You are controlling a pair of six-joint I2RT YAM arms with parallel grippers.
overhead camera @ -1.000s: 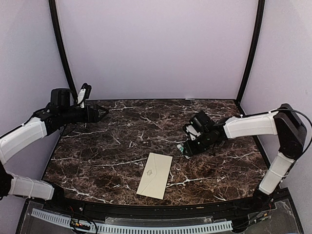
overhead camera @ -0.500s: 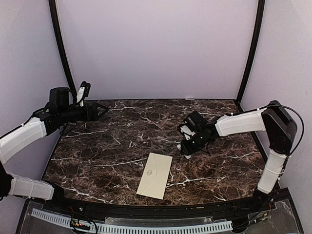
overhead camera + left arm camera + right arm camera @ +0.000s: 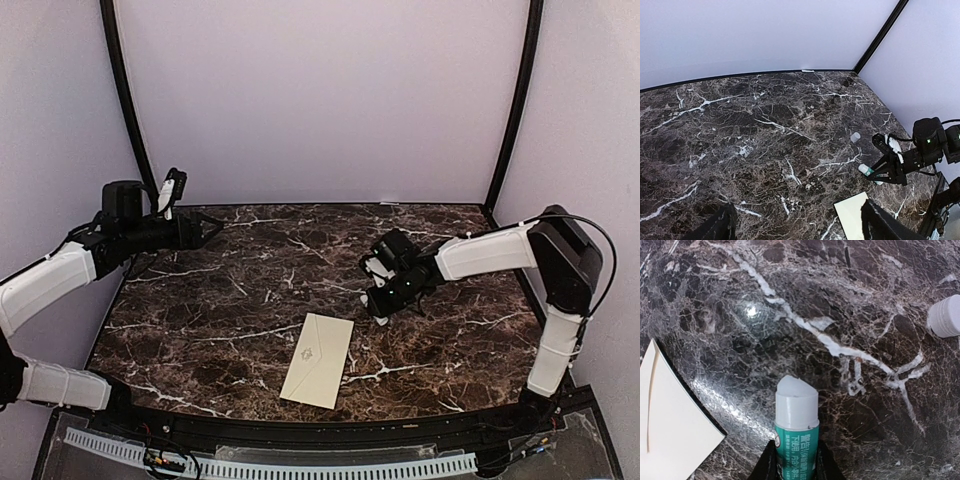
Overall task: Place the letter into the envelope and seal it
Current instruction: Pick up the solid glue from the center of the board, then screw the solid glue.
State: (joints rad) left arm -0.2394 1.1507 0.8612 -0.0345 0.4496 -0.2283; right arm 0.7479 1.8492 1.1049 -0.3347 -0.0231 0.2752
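The right gripper (image 3: 796, 462) was clamped on a green glue stick (image 3: 796, 432) with its cap off, the white tip slanting down toward the counter (image 3: 220, 300). The small white cap (image 3: 946, 315) lay apart on the marble. The left gripper (image 3: 205, 230) hung wide and empty over the far left corner, well away. The envelope (image 3: 318, 360) lay flat near the front edge, emblem up, one corner just beside the glue tip. The letter was nowhere in view — probably inside the envelope, though no view confirmed it. If so, insertion was done; gluing the flap and pressing it shut remained. How the flap lay was hard to tell.
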